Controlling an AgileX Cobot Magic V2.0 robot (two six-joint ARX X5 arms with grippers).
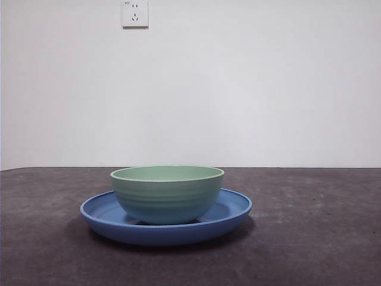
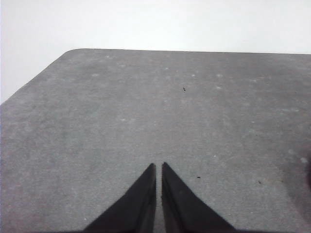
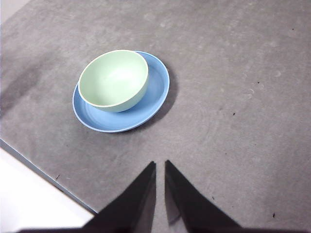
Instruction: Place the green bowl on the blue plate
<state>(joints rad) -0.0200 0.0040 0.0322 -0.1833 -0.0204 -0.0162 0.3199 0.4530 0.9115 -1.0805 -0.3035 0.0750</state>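
- The green bowl (image 1: 167, 193) stands upright inside the blue plate (image 1: 233, 210), its base resting on the plate's flat middle.
- In the front view the bowl sits about centred on the plate, with blue rim showing to its left and right; the plate is clearly the wider of the two.
- From the right wrist view the bowl (image 3: 113, 80) lies off-centre on the plate (image 3: 156, 92), close to one part of the rim, leaving a broad blue crescent bare on the other side.
- The bowl is empty, pale inside, with faint ridges around its outside and a lighter rim.
- The plate lies flat on the dark grey desk (image 1: 315, 238), casting a soft shadow beside it.
- The right hand (image 3: 160, 165) hangs above the desk, apart from plate and bowl, touching neither; its two black jaws are drawn together with only a thin slit between them and hold nothing.
- The left hand (image 2: 158, 166) is over a bare stretch of desk (image 2: 146, 107), its jaws likewise closed up to a thin slit and empty.
- Neither hand shows in the front view.
- A white wall (image 1: 268, 89) rises behind the desk, with a white socket (image 1: 135, 13) high on it, left of centre.
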